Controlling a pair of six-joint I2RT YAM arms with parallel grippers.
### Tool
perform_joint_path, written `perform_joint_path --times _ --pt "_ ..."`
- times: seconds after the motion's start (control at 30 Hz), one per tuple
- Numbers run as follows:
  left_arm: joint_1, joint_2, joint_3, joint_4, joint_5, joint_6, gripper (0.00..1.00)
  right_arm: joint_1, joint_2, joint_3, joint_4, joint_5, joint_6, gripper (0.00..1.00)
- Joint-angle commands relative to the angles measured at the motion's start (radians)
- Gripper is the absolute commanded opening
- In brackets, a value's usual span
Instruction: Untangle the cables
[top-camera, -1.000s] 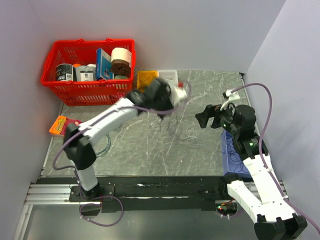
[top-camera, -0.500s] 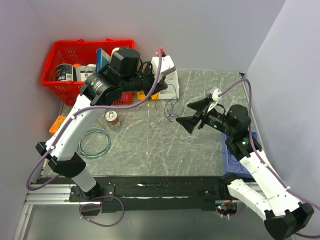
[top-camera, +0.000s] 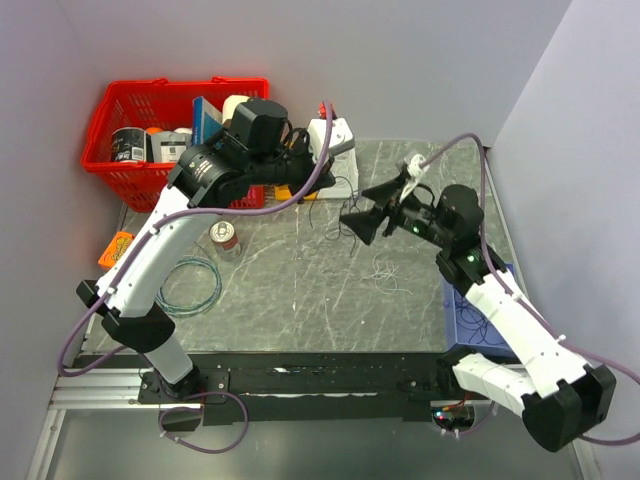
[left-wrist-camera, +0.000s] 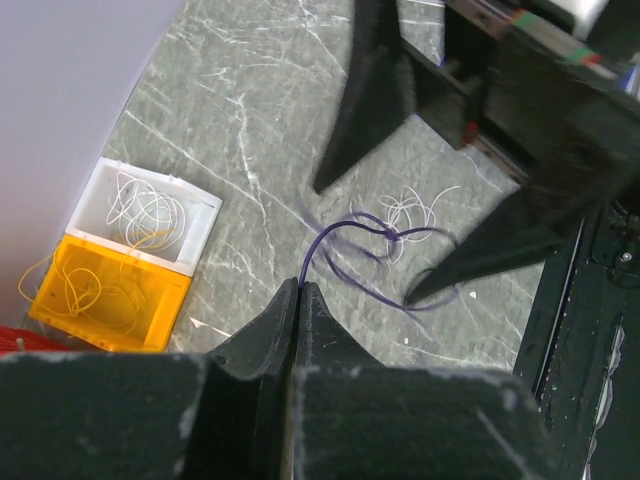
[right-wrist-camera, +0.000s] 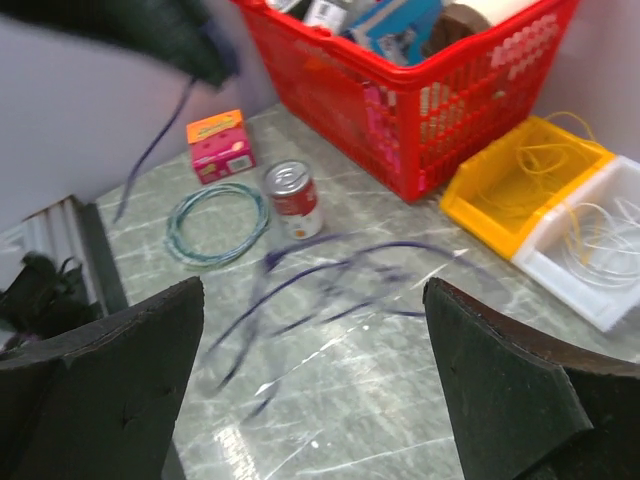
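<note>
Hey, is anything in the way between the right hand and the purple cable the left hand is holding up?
Nothing visible. The open right hand faces the purple cable directly; the left hand pinches its upper end.

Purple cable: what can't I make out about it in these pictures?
Left wrist view: the purple cable has its pinched end hidden inside the shut left gripper.
Right wrist view: motion blur smears its loops.
Top view: too thin to trace crossings.
</note>
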Motion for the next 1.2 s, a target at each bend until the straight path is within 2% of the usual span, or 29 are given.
perform_joint_path --times 0.0,0.13,0.23,0.27,0.3,0.33,0.43,0.5,0.6,0.97,1.17 --pt "0.001 -0.01 0.055 0.005 0.015 0.002 0.01 0.005 0.049 0.083 -0.003 0.104 -0.031 0.96" --pt "0.0 -0.007 0.095 0.011 -0.006 -0.009 0.01 0.007 0.1 0.1 -0.025 0.073 -0.013 0.92" --pt "0.0 -0.003 0.129 0.017 -0.025 -0.018 0.01 0.007 0.112 0.059 0.024 0.049 0.025 0.8" --pt "0.001 -0.003 0.136 0.019 -0.046 -0.018 0.01 0.007 0.11 0.03 0.052 0.039 0.034 0.79" --pt "0.0 -0.001 0.15 0.02 -0.06 -0.024 0.01 0.007 0.11 0.016 0.064 0.021 0.038 0.8" --pt "0.003 -0.001 0.156 0.026 -0.072 -0.026 0.01 0.007 0.109 0.003 0.075 -0.037 0.029 0.89" --pt "0.012 -0.001 0.172 0.036 -0.108 -0.03 0.01 0.007 0.078 -0.087 0.187 -0.132 0.007 1.0" --pt "0.02 -0.001 0.178 0.039 -0.111 -0.024 0.01 0.007 0.046 -0.152 0.25 -0.168 -0.011 1.0" --pt "0.023 -0.003 0.182 0.036 -0.105 -0.018 0.01 0.005 0.038 -0.153 0.222 -0.198 -0.077 1.0" --pt "0.024 -0.01 0.164 0.028 -0.086 -0.004 0.01 0.007 0.008 -0.066 0.094 -0.117 -0.197 0.95" --pt "0.024 -0.01 0.153 0.026 -0.085 -0.003 0.01 0.007 0.034 0.014 0.003 -0.209 -0.191 0.89"
